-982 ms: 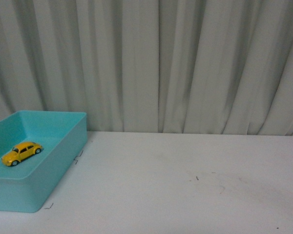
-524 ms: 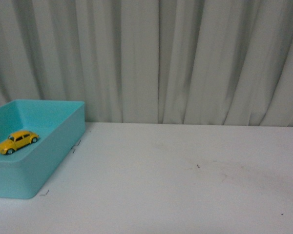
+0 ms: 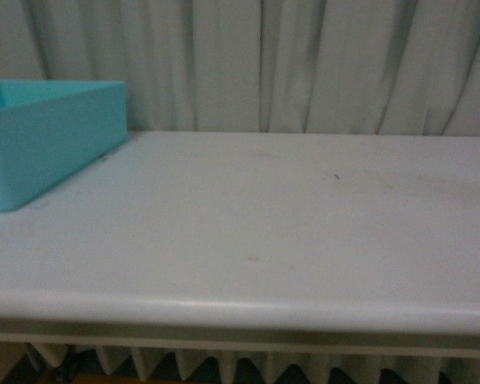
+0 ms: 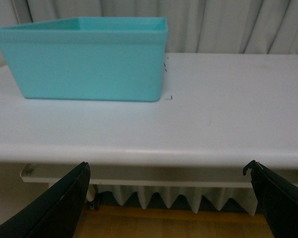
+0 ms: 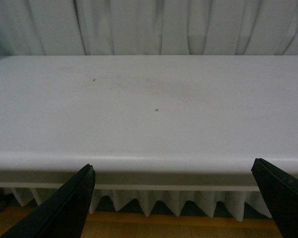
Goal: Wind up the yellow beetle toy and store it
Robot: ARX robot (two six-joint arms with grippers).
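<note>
The beetle toy could not be seen in any view (only the outer walls and a strip of the inner walls of the teal bin (image 3: 52,136) showed, so its floor was hidden). The bin sat on the white table (image 3: 264,224) at the robot's left, before the curtain (image 3: 304,64). The left gripper (image 4: 166,198) and right gripper (image 5: 174,198) hung below the table's near edge, jaws spread wide and holding nothing.

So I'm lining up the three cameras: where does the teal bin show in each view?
Front view: the teal bin sits at upper left, on the table's far left.
Left wrist view: upper left, one long side facing the camera.
Right wrist view: just a sliver at the far left edge.
Shared landmark: the table's rounded front edge, curtain behind.
</note>
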